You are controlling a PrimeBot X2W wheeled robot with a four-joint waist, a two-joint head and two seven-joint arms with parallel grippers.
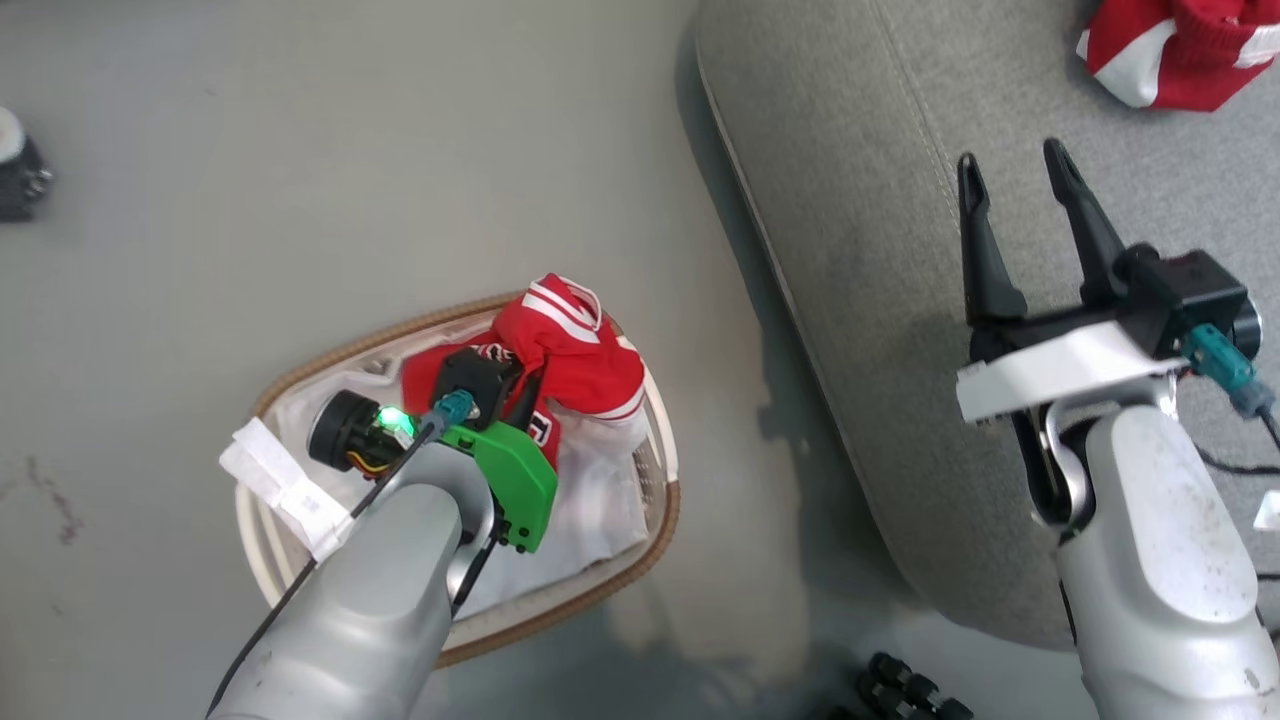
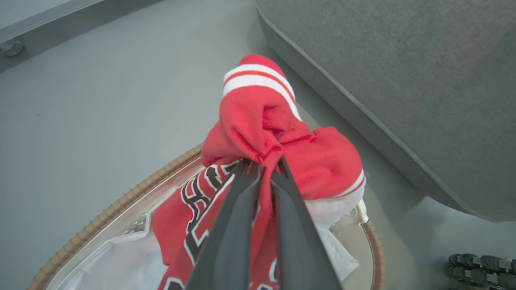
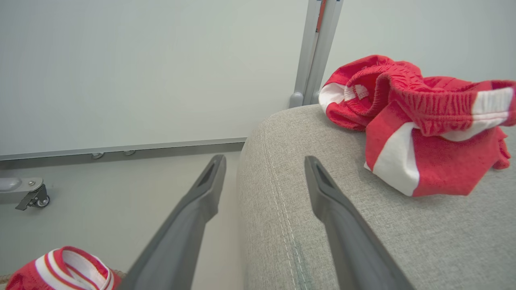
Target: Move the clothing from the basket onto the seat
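Now left gripper (image 2: 264, 161) down in basket (image 1: 300, 365), jaws pressed together, pinching red jersey (image 2: 258, 121). Jersey bunched up, partly inside basket. Basket sits on floor (image 1: 200, 150) beside seat (image 1: 880, 220). Right gripper (image 1: 1010, 155) over seat edge, jaws spread wide. Other red garment (image 1: 1180, 50) lies on seat.

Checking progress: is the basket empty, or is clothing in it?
Not empty. A red jersey bunches inside the basket, pinched by the shut left claw; another red garment lies on the seat.

Left end effector (image 2: 264, 163) pinching red jersey (image 2: 282, 149) over basket (image 2: 121, 203).
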